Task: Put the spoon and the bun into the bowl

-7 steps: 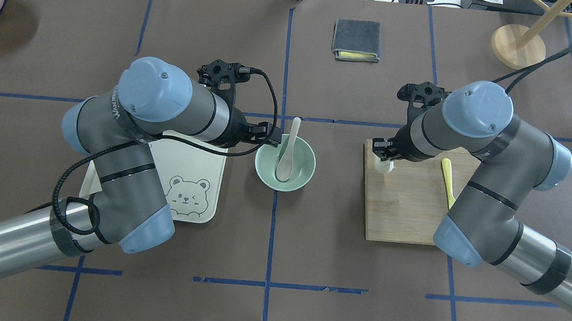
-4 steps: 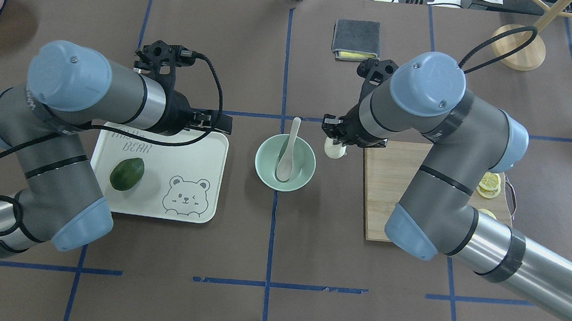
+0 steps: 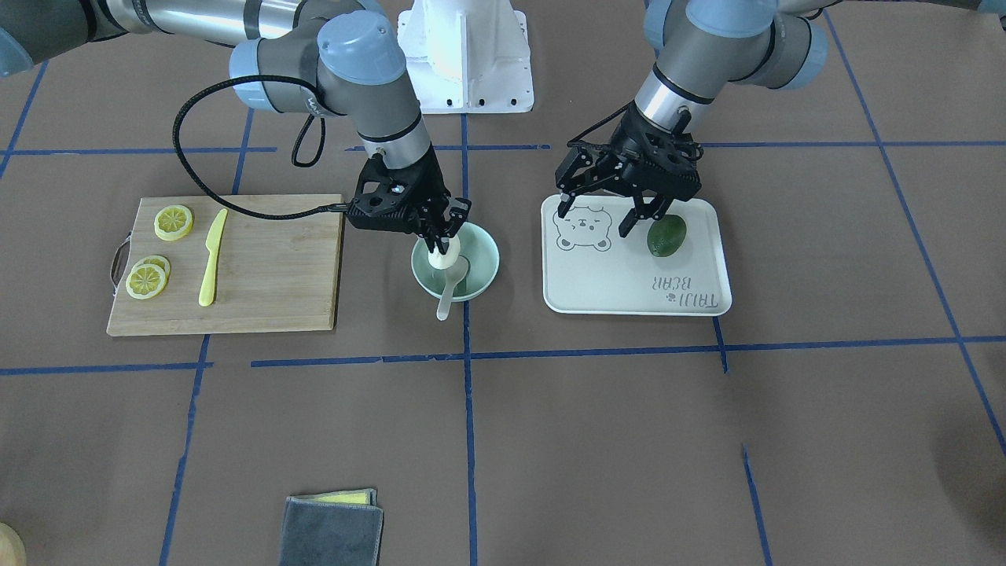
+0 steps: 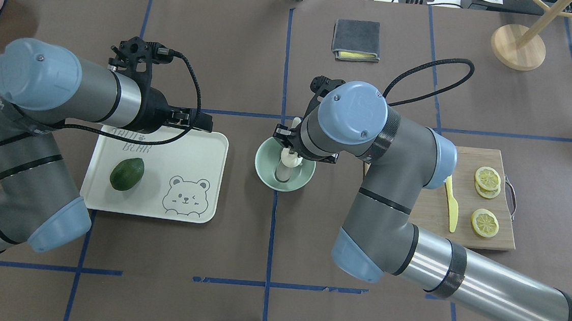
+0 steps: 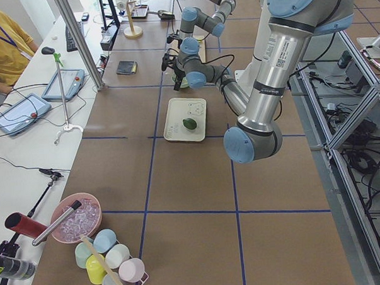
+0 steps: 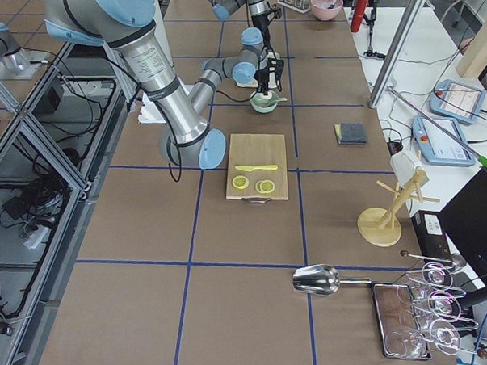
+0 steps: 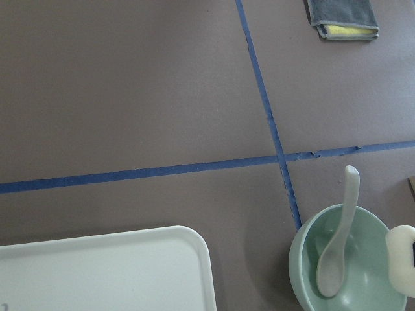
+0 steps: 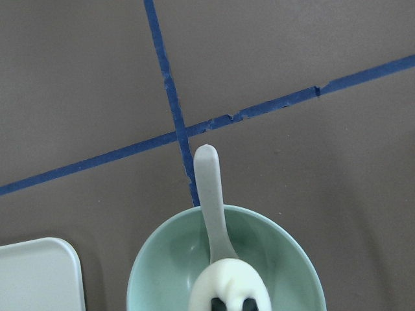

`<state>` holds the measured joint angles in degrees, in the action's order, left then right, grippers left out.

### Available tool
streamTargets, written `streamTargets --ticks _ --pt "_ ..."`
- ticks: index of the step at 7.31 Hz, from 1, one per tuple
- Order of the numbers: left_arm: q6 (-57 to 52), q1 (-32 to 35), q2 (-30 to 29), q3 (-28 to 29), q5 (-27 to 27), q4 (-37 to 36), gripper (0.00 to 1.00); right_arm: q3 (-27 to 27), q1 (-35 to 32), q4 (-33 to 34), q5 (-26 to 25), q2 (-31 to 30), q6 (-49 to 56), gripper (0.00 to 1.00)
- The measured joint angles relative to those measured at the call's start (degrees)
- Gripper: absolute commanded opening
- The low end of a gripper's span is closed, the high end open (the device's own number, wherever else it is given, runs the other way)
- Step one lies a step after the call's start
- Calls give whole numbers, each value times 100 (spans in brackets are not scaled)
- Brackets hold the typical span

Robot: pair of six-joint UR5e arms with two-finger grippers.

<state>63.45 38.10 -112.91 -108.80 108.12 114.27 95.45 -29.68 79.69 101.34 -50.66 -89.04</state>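
The mint-green bowl [image 4: 263,166] stands at the table's middle. The pale spoon [image 4: 281,173] lies in it, scoop down, with its handle [image 8: 209,188] over the far rim. My right gripper [image 4: 290,153] is shut on the white bun [image 3: 441,254] and holds it just above the bowl's inside [image 3: 483,267], over the spoon's scoop. The bun also shows at the bottom of the right wrist view [image 8: 230,285]. My left gripper [image 3: 599,218] is open and empty. It hangs above the far edge of the cream bear tray [image 4: 190,148], left of the bowl.
A green avocado [image 4: 126,173] lies on the tray. A wooden cutting board [image 4: 464,230] on the right holds a yellow knife [image 4: 450,196] and lemon slices [image 4: 488,177]. A folded grey cloth [image 4: 357,39] lies at the far middle.
My right arm has carried the bun leftward from the cutting board to over the bowl. My left arm has drawn back to the left, away from the bowl, over the tray's far edge.
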Motion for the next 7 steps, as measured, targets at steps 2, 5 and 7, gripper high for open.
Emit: streamTargets --ticks 2,5,7 --pt "18 -9 -1 -4 -9 -4 99 -36 43 -5 -122 25 -63 100" --pt "-8 1 155 -39 2 -1 99 250 -88 -8 -26 -180 -56 100" --pt "-609 298 714 -274 29 12 99 957 -686 -6 719 -1131 536 100"
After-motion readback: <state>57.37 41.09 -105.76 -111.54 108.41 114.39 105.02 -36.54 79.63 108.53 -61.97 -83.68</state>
